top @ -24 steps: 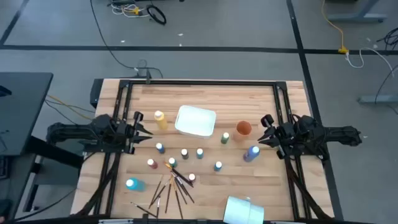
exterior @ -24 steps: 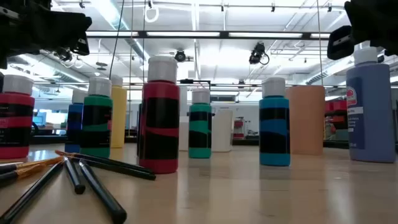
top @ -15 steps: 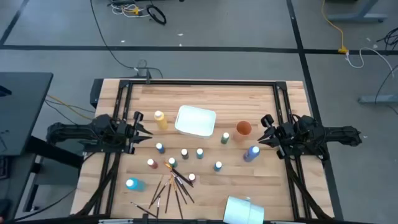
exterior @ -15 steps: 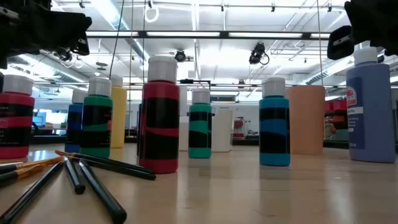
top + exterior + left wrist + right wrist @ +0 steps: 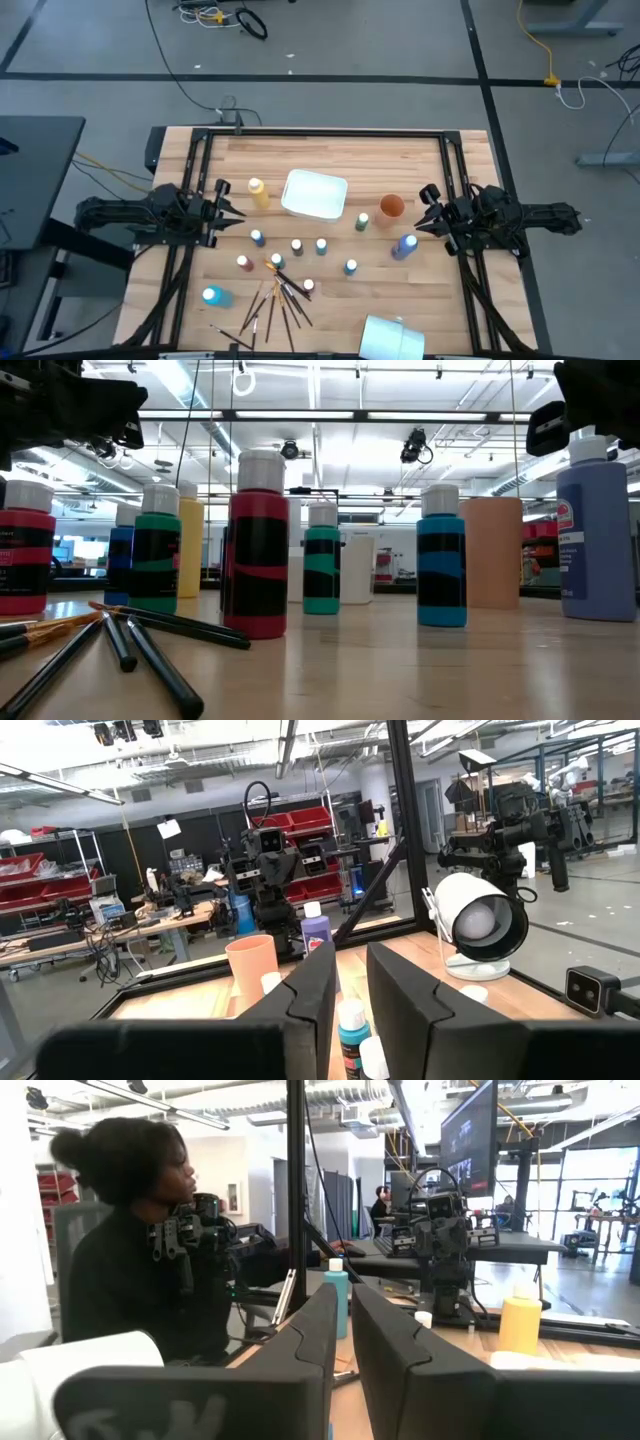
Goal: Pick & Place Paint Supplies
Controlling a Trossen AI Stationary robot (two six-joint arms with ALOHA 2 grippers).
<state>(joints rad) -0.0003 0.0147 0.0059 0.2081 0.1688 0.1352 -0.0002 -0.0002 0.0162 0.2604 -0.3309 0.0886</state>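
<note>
I count eleven paint bottles on the slatted wooden table (image 5: 330, 295) from above: a yellow bottle (image 5: 257, 190) at far left, a tall purple-blue bottle (image 5: 404, 246) on the right, a light-blue bottle (image 5: 212, 295) standing upright at near left, and eight small white-capped ones standing in a loose cluster (image 5: 297, 250) between them. The brushes (image 5: 272, 305) fan out just near of that cluster – thin sticks with dark tips, crossing too much for a sure count. There is also one white rounded tray (image 5: 315, 194), one orange cup (image 5: 391, 206) and one white object (image 5: 390, 336) at the near edge. My left gripper (image 5: 226, 200) hangs beside the yellow bottle, my right gripper (image 5: 426, 208) beside the cup; both are off the supplies. The wrist views show what the top view cannot: on each claw the flat dark fingers stand a narrow slit apart with nothing in it. The low view adds the glossy labels – black bands on a red bottle (image 5: 258, 550) – and the brushes' matte black ends (image 5: 150, 650) resting on the wood. The right wrist view alone shows a seated person (image 5: 120, 1250) past the table.
</note>
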